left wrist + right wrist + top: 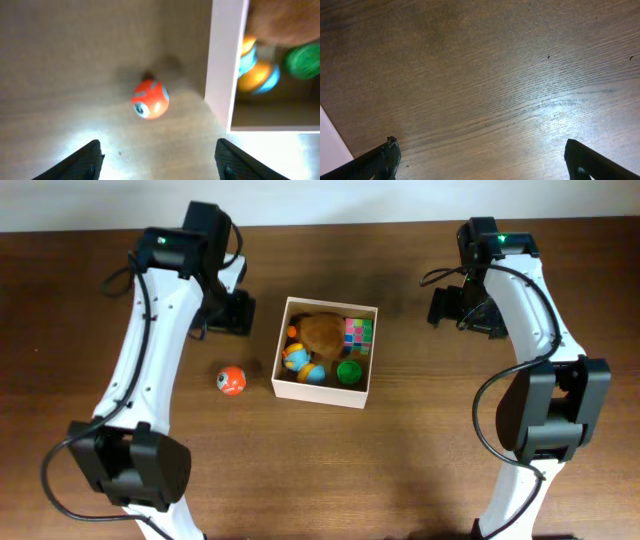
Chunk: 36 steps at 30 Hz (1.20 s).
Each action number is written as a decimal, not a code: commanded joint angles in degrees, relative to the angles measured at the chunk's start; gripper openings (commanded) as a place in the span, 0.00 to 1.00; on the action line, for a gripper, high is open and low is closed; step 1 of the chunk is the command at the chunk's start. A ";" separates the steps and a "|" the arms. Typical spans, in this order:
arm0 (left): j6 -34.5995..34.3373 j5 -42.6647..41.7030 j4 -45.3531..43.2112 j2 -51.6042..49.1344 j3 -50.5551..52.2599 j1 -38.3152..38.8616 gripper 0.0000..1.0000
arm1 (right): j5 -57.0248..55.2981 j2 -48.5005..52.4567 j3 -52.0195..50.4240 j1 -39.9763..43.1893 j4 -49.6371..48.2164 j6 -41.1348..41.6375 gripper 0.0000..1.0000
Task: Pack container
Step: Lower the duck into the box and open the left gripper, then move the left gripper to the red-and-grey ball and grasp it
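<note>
Overhead view: an orange ball [231,380] lies on the wooden table [420,450] just left of the container [322,391], which sits mid-table holding a brown plush [322,332] and small toys. Both arms stretch toward the far edge. The left gripper [157,152] hangs near the ball, spread wide and empty. The right gripper [481,150] is also wide apart, holding nothing.

container [320,392]: 1 | worktop [420,470]: 1 | orange ball [231,380]: 1 | brown plush [322,332]: 1 | multicoloured cube [358,332]: 1 | green round piece [348,371]: 1 | orange-and-blue blobs [303,365]: 2, one toy or two unclear | arms: 2, left arm [150,350], right arm [535,310] | claws: 2, left claw [159,152], right claw [482,155]
</note>
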State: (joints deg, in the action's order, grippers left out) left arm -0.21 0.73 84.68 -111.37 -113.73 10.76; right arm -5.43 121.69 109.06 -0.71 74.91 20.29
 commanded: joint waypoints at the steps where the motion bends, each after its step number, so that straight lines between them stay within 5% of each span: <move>1: -3.10 0.61 -2.43 -0.07 6.80 -0.07 0.73 | 0.11 -1.33 0.04 0.42 0.00 -0.55 0.99; 12: -8.15 0.09 -14.73 -0.07 25.33 -1.55 0.74 | 0.11 -1.33 0.04 0.42 0.00 -0.55 0.99; 36: -9.18 0.81 -31.69 -0.24 36.89 -2.32 0.79 | 0.11 -1.33 0.04 0.42 0.00 -0.55 0.99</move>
State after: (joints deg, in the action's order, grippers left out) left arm -8.88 1.15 53.91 -111.44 -77.38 8.84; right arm -5.43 121.69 109.06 -0.71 74.91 20.29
